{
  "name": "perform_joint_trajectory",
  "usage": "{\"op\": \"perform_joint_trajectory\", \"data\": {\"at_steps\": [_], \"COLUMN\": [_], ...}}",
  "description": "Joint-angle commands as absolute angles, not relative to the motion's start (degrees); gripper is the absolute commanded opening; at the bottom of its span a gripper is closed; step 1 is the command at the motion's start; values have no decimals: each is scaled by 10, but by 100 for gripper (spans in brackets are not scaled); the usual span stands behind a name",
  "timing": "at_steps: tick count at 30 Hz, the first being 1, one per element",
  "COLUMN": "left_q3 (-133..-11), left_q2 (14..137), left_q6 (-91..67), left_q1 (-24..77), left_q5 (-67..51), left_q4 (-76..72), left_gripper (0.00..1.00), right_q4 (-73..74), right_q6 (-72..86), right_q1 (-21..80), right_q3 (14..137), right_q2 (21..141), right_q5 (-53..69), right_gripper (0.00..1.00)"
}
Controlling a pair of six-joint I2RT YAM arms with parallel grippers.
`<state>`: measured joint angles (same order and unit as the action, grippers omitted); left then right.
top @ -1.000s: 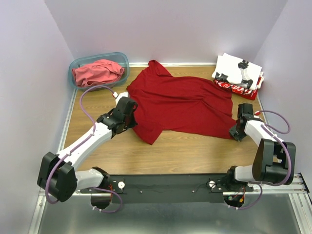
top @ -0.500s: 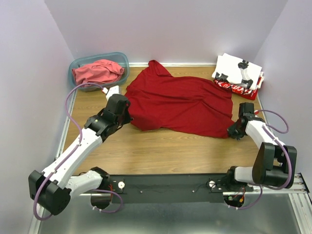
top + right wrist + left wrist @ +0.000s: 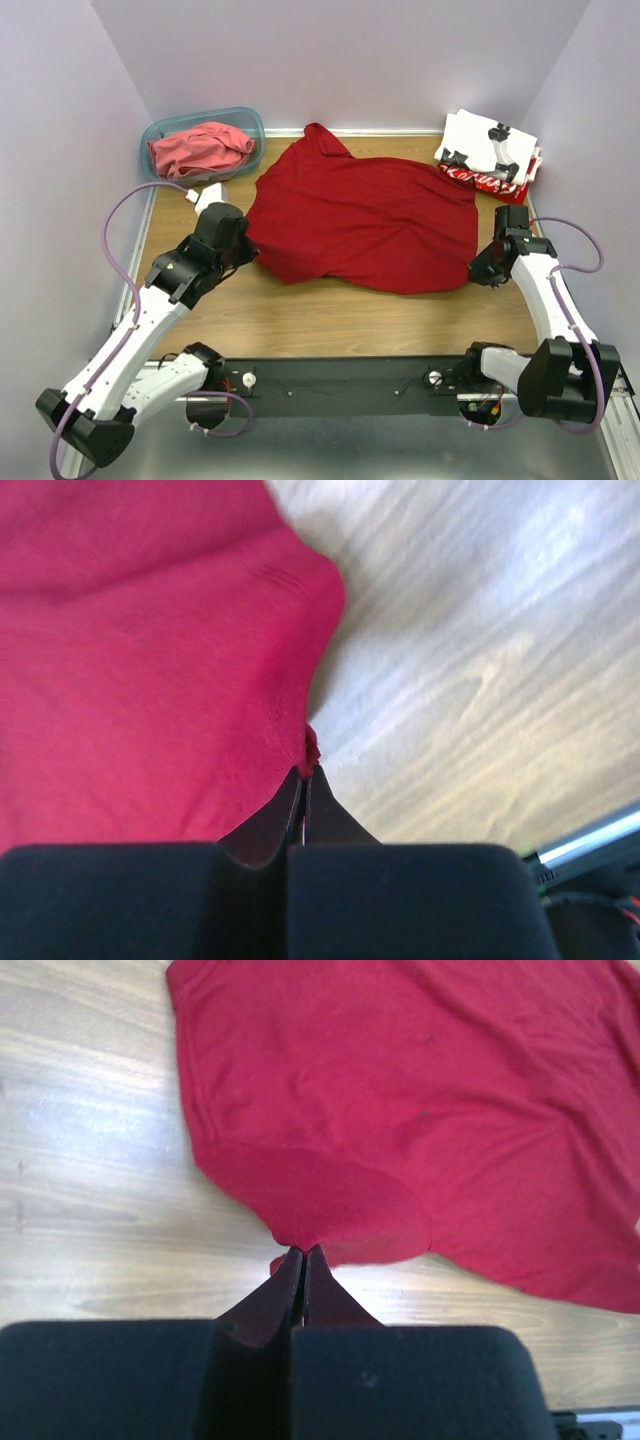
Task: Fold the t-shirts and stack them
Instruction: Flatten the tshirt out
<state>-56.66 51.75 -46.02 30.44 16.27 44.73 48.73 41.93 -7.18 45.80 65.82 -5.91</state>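
Red cloth fills most of the scene.

Top view: deep red tee (image 3: pixel 360 215) spread flat-ish over mid table (image 3: pixel 350 310), a wood-grain top. Soft wrinkles across it, one pointed corner toward far wall. Left gripper (image 3: pixel 243 240) at its L edge, right gripper (image 3: pixel 480 268) at its R edge. Far L corner: translucent teal tub (image 3: pixel 158 130), rounded corners, coral tee (image 3: pixel 200 148) bunched inside. Far R corner: white tee (image 3: pixel 490 140) w/ black prints, folded, lying on red lettered tee (image 3: pixel 490 182). White lettering too small to read.

Left wrist view: left gripper (image 3: pixel 303 1252) fingers pressed together, pinching a small peak of deep red tee (image 3: pixel 400 1090). Cloth lifts off table (image 3: pixel 90 1160) up to the tips; hem stitching shows along the edge.

Right wrist view: right gripper (image 3: pixel 303 773) clamped tight on edge of deep red tee (image 3: pixel 130 650). Fine knit, short stitch lines near edge. Pale wood table (image 3: pixel 470 660) to the R.
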Motion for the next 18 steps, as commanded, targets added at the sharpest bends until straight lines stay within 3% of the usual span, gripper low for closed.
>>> {"op": "perform_joint_trajectory", "data": {"at_steps": [1, 11, 18], "left_q3": [-596, -619, -596], "left_q2": [485, 447, 478], "left_q6": [-484, -508, -460], "left_q1": [301, 301, 301], "left_q5": [179, 189, 156], "left_q4": [497, 555, 444], "left_gripper": [0, 0, 0], "right_q4": [556, 640, 607], "right_q6": [417, 411, 400], "right_q1": [-59, -48, -48], "right_q3": [476, 511, 506], "right_q2": [628, 578, 609], "right_q5": [-40, -45, -40], "right_gripper": [1, 1, 0]}}
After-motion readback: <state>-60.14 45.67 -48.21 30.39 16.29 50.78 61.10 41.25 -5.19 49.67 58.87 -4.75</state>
